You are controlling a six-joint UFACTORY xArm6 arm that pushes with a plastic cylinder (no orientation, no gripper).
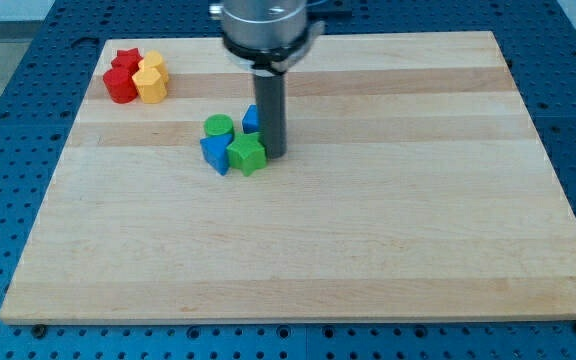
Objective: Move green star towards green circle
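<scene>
The green star lies on the wooden board, left of its middle. The green circle stands just up and to the left of it, almost touching. A blue block sits between them on the star's left side. Another blue block shows partly behind the rod. My tip rests on the board right against the star's right side, below that blue block.
A red star, a red block and two yellow blocks cluster at the board's top left corner. The arm's grey housing hangs over the board's top edge.
</scene>
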